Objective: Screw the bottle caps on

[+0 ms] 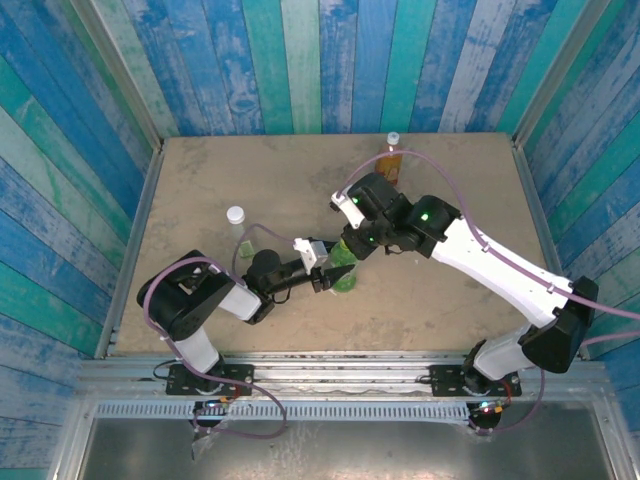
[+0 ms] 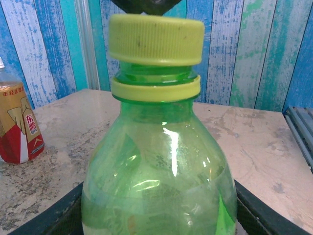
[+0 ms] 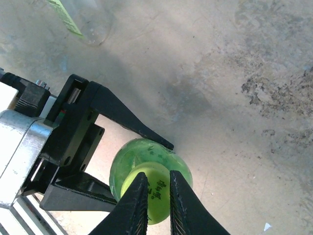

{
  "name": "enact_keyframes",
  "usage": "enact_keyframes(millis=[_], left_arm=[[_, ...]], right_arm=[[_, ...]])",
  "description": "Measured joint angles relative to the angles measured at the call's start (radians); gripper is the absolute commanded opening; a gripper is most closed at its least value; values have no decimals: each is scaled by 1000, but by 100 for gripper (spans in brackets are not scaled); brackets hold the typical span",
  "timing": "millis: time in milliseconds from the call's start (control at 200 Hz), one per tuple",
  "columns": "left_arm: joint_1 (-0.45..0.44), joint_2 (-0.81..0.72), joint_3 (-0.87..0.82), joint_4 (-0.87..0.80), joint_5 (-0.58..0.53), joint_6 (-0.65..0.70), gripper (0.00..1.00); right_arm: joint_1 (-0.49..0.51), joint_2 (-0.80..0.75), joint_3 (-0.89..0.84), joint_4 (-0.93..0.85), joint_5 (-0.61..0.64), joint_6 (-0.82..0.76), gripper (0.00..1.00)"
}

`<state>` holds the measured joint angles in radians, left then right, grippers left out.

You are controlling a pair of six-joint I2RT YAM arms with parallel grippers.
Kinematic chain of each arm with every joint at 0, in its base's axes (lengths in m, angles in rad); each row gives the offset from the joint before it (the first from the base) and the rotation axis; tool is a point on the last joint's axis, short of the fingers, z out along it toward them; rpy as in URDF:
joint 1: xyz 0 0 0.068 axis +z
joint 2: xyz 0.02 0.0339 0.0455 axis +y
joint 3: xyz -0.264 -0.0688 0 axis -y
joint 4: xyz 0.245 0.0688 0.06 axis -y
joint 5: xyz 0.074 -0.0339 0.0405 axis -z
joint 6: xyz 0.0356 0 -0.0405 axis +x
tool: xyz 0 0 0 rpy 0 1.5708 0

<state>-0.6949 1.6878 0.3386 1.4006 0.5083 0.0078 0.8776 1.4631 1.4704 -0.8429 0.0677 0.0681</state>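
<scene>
Left pincer (image 3: 139, 169) is clamped on the green bottle (image 2: 156, 166); right pincer (image 3: 157, 175) is pinched together above its yellow-green cap (image 2: 155, 39). Amber bottle (image 1: 392, 162) and clear bottle (image 1: 238, 230) are set well away.

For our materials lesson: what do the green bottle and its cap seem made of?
The green bottle is likely tinted plastic, glossy: you see through it, and it carries bright highlights. The yellow-green cap is probably opaque plastic, duller: faint dark specks, little shine.
</scene>
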Motion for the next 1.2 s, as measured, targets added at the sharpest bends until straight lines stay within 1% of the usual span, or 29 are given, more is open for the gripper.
enact_keyframes(millis=[301, 541, 611, 861, 897, 972, 1037, 1142, 1202], left_arm=[[0, 0, 0, -2, -1, -1, 60], [2, 0, 0, -3, -1, -1, 60], [2, 0, 0, -3, -1, -1, 60], [1, 0, 0, -2, 0, 0, 60], [1, 0, 0, -2, 0, 0, 60], [1, 0, 0, -2, 0, 0, 59], [1, 0, 0, -2, 0, 0, 60], [1, 0, 0, -2, 0, 0, 60], [1, 0, 0, -2, 2, 0, 60]], right_arm=[[-5, -18, -48, 54, 0, 19, 13], [-10, -36, -79, 92, -2, 40, 14], [-10, -37, -79, 92, -5, 44, 18], [-21, -49, -79, 86, -52, 48, 38], [-23, -51, -79, 87, -65, 48, 39], [-35, -55, -79, 91, -91, 48, 39], [-57, -57, -79, 95, -116, 51, 32], [-95, -56, -80, 97, -155, 56, 29], [-112, -56, -83, 100, -176, 57, 28]])
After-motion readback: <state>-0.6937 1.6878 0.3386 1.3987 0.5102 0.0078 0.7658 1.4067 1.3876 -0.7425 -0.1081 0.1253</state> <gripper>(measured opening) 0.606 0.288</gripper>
